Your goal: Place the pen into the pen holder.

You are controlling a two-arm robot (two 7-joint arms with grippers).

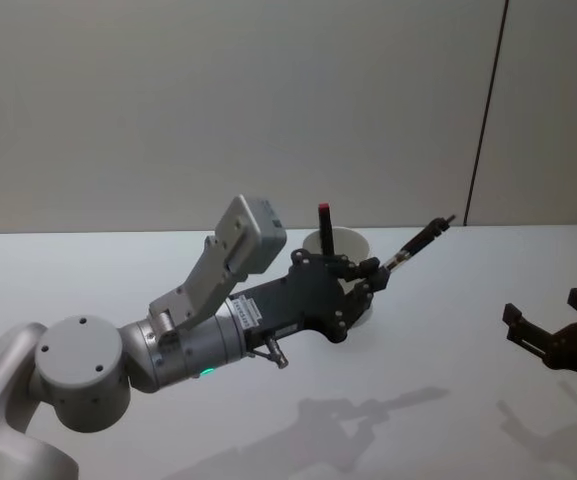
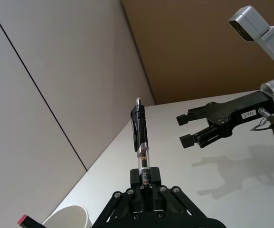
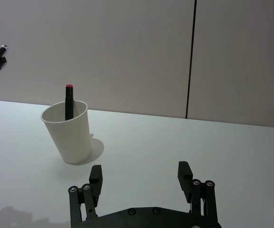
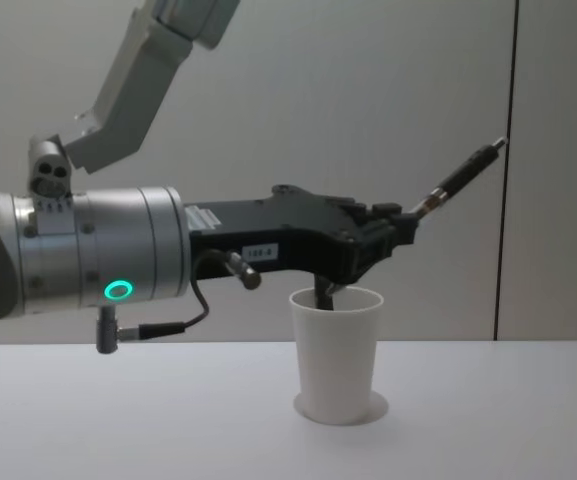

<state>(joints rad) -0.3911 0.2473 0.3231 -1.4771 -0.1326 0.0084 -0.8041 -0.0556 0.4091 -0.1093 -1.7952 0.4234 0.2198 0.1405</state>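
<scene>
In the head view, the left hand [image 1: 373, 275] is covering most of the cup [image 1: 344, 240], and only the far rim is showing. The gripped end of the pen [image 1: 418, 243] is sitting hidden between the fingers. A second pen with a red cap [image 3: 69, 102] is standing inside the cup, with its lower part hidden by the wall. The right hand [image 3: 140, 172] is being cut off at the edge of the head view.

The left hand is clamping the pen by one end and hovering just above the cup's rim. The pen is projecting beyond the fingers, tilting up and away from the cup toward the robot's right. Its free tip is sitting well above the rim. The cup is standing upright on the table [image 1: 118, 270]. The right hand is hovering to the right of the cup, well apart from it, with its fingers spread and gripping nothing.
</scene>
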